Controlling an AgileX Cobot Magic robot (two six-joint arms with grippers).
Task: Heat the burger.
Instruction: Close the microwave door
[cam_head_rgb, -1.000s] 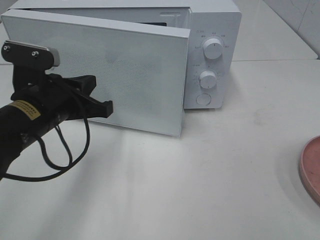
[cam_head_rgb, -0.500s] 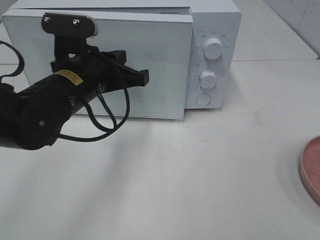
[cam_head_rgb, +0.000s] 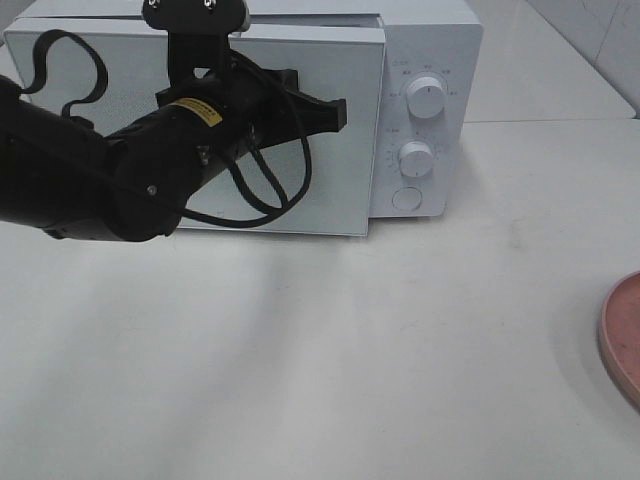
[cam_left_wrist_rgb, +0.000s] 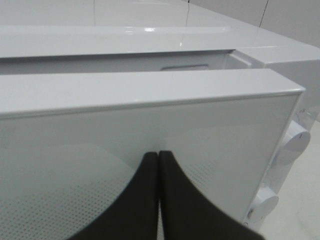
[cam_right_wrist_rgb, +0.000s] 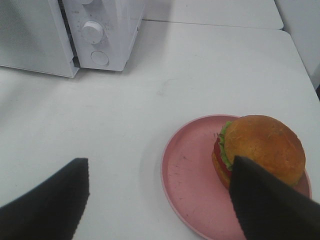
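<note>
A: What stands on the white table (cam_head_rgb: 420, 330), by count?

B: One white microwave (cam_head_rgb: 425, 60) with two round dials (cam_head_rgb: 427, 98) and one round button (cam_head_rgb: 406, 198) below them. One pink plate (cam_right_wrist_rgb: 192, 180), only its edge showing at the right of the high view. One burger (cam_right_wrist_rgb: 260, 150) on that plate. Two black arms, of which the high camera catches only the left.

A: And the left gripper (cam_head_rgb: 335, 113)?

B: Its two fingers (cam_left_wrist_rgb: 150, 195) are pressed together with nothing between them. In the high view the tip lies over the front face of the microwave door (cam_head_rgb: 330, 190), near the door's upper right part. The wrist view shows the fingertips right at the glass, though actual contact cannot be told. The door stands slightly ajar, a thin gap showing along its top edge.

A: The right gripper (cam_right_wrist_rgb: 160, 192)?

B: Spread wide and empty, hanging above the table and plate.

A: Where is the burger relative to it?

B: It sits on the far-right half of the plate, bun dome up, lettuce and tomato showing at its side. The right-hand finger (cam_right_wrist_rgb: 265, 205) overlaps the burger's near edge in the wrist view; the other finger is well apart, over bare table. The microwave is well apart from the plate.
</note>
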